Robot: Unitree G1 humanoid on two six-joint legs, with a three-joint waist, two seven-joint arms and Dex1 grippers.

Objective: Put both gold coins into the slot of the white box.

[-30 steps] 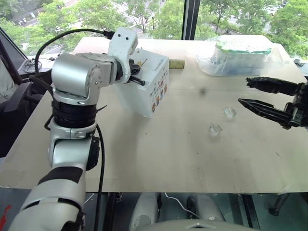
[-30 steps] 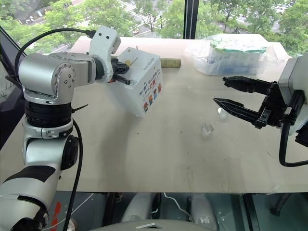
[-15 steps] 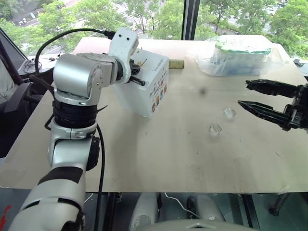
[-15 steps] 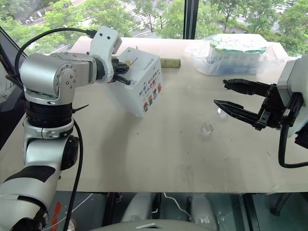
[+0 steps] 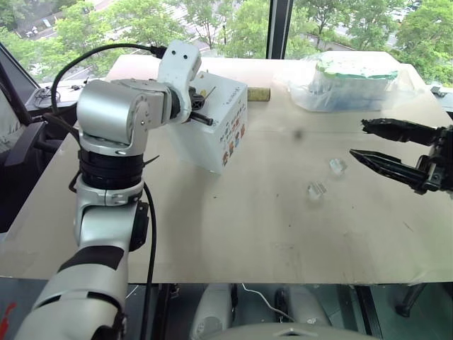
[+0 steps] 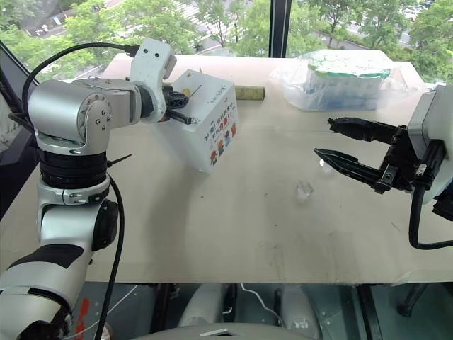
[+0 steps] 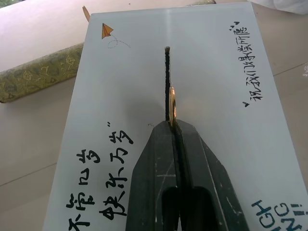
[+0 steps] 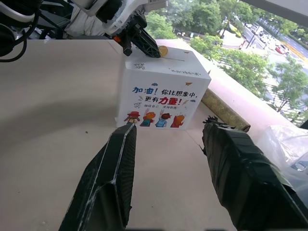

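The white box (image 5: 221, 131), with black handwriting and cartoon pictures, stands at the table's far left. Its slot (image 7: 167, 77) is a thin dark slit in the top face. My left gripper (image 7: 174, 126) is shut on a gold coin (image 7: 172, 103), held edge-on right over the slot and in line with it. The coin's lower edge sits at the slit; I cannot tell whether it has entered. The right wrist view shows the same coin (image 8: 163, 49) at the box's top. My right gripper (image 5: 359, 139) hovers open and empty above the table's right side, pointing toward the box.
Two small clear plastic pieces (image 5: 337, 166) (image 5: 316, 190) lie on the table near my right gripper. A clear-bagged green-and-white package (image 5: 350, 81) sits at the back right. A green patterned roll (image 5: 260, 93) lies behind the box. The wooden table (image 5: 233, 227) ends close in front.
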